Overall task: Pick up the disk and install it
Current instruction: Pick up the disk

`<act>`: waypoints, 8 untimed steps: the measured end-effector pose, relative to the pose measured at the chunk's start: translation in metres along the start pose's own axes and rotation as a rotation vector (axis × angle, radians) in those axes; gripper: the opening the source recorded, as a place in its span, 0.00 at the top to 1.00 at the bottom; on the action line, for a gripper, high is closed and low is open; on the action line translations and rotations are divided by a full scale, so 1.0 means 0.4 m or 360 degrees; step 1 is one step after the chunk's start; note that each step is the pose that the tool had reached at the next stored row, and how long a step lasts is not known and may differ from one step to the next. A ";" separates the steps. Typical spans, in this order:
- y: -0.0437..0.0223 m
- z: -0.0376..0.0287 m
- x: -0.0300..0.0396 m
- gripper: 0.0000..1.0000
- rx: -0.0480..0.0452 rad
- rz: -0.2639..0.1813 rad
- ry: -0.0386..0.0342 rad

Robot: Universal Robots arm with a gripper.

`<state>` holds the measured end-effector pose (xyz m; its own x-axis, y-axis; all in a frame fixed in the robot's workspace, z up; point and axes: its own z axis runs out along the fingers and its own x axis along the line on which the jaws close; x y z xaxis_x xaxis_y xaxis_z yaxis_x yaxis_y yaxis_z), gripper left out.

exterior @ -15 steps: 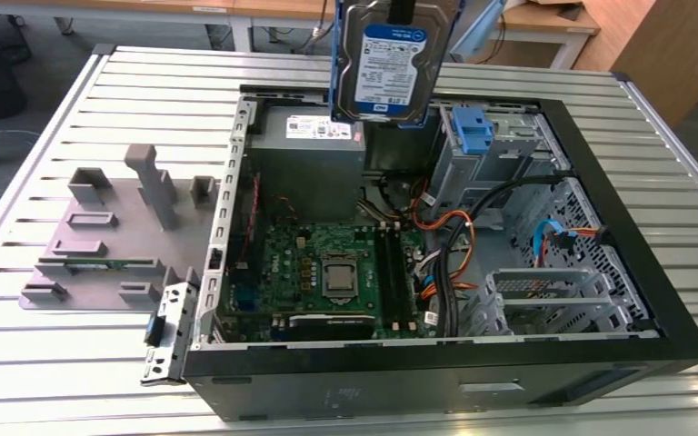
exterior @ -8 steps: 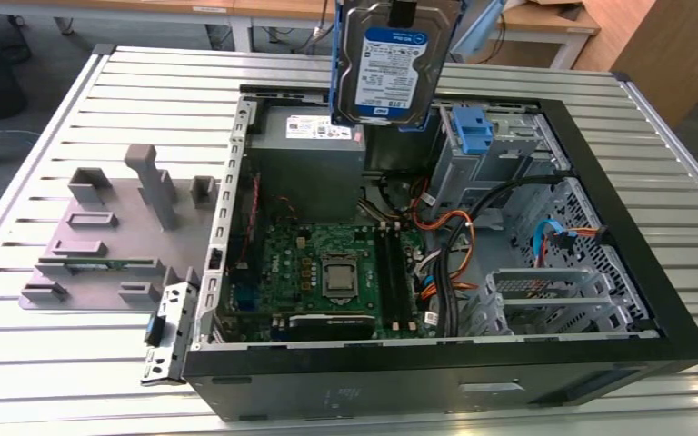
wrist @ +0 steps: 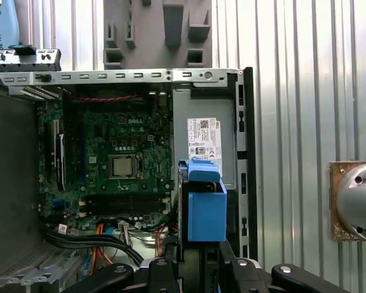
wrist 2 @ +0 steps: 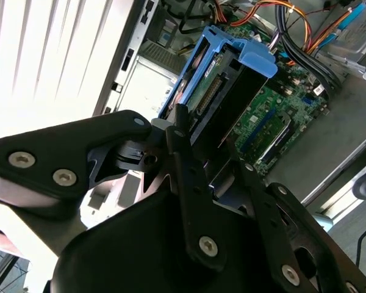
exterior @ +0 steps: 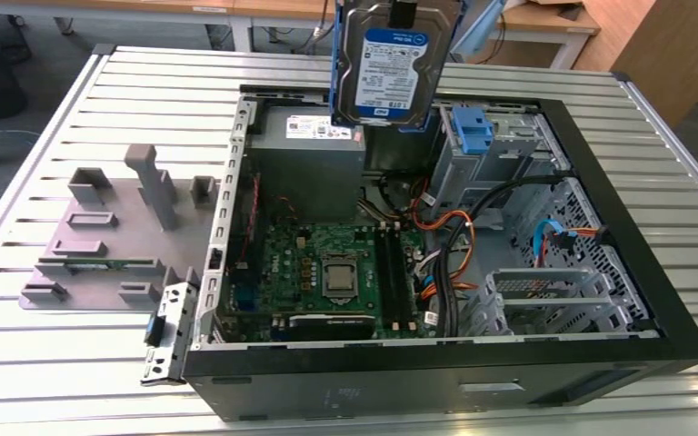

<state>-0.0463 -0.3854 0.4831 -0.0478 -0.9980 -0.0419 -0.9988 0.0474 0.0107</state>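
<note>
Above the open case point(exterior: 676, 350), silver blue-framed disk point(exterior: 385, 77), white-and-blue label, clenched by gripper point(wrist 2: 207, 137)

A silver disk point(exterior: 388, 77) with a white-and-blue label, framed in blue, in the black gripper point(wrist: 198, 268); beneath it, a green motherboard point(exterior: 324, 250), orange cables point(exterior: 468, 238), a black case point(exterior: 385, 391) and the striped silver table point(exterior: 34, 363).

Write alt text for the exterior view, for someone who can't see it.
The gripper holds the disk, a hard drive in a blue carrier, upright over an open computer case. The case lies on a slatted metal table with its motherboard exposed; a grey fixture sits at the exterior view's left.
</note>
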 end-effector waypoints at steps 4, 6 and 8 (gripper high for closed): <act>0.000 0.000 0.003 0.65 0.0000 0.0000 0.0001; 0.000 0.000 0.004 0.65 0.0000 0.0000 0.0002; 0.000 0.000 0.004 0.65 0.0000 0.0000 0.0002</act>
<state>-0.0463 -0.3870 0.4831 -0.0478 -0.9980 -0.0409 -0.9988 0.0474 0.0106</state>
